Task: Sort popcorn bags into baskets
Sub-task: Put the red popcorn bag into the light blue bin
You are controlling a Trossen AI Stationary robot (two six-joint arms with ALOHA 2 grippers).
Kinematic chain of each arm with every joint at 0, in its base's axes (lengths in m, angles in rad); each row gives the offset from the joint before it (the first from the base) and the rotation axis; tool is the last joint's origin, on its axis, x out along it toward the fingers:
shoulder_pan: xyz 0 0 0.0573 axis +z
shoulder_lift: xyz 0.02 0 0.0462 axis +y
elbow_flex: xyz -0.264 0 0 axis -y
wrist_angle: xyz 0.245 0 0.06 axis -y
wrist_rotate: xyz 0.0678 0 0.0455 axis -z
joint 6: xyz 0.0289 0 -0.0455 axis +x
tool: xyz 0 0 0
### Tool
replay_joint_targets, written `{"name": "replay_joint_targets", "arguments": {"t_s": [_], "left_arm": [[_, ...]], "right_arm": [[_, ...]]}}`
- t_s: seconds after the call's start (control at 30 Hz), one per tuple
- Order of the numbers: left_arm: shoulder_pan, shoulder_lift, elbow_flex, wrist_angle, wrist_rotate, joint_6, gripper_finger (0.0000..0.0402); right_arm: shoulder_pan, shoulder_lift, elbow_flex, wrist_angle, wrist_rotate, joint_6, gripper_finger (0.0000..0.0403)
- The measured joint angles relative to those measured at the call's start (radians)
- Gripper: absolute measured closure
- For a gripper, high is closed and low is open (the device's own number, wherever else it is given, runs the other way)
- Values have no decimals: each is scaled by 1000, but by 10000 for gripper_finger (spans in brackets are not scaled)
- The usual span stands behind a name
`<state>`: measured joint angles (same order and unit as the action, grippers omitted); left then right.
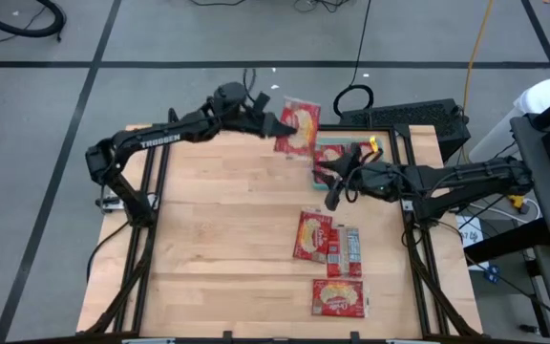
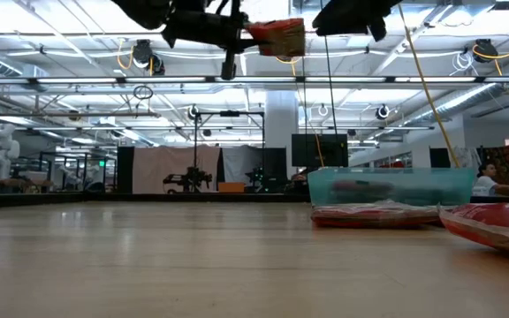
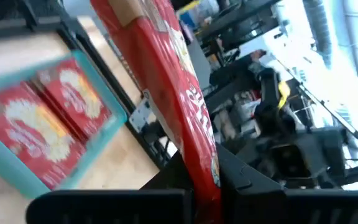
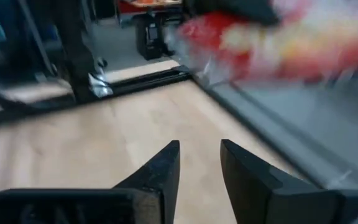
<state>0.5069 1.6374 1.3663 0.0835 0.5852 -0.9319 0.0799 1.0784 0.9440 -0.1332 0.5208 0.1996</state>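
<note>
High view, near edge first: one popcorn bag (image 1: pixel 338 298) flat on table (image 1: pixel 218 239), then two more packets (image 1: pixel 326 239) side by side mid-right, one showing narrow back. Further back, right gripper (image 1: pixel 333 196) pointing nearly sideways over wood just in front of teal basket (image 1: pixel 330 153), fingers (image 4: pixel 160 168) parted narrowly w/ nothing between. Basket at far right edge, already w/ bags inside. Farthest: left gripper (image 1: pixel 273 122) up in air near far edge, clamped on held bag (image 1: pixel 297 127), hanging beside basket's left end, off table.
</note>
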Motion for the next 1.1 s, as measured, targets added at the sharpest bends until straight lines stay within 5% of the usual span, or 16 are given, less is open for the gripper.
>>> {"name": "replay_joint_targets", "arguments": {"t_s": [0.2, 0.33, 0.53, 0.8, 1.1], "left_arm": [[91, 0, 0, 55, 127, 93, 380], [101, 1, 1, 50, 173, 359, 375], [58, 1, 1, 49, 204, 440, 373], [7, 2, 1, 48, 116, 396, 371], [-19, 2, 1, 47, -55, 349, 370]], "right_arm": [[-17, -1, 0, -50, -1, 644, 289], [-94, -1, 0, -35, -34, 1067, 286], [-247, -1, 0, 106, -273, 1068, 240], [-446, -5, 0, 218, -549, 1001, 161], [-573, -1, 0, 219, -745, 861, 192]]}}
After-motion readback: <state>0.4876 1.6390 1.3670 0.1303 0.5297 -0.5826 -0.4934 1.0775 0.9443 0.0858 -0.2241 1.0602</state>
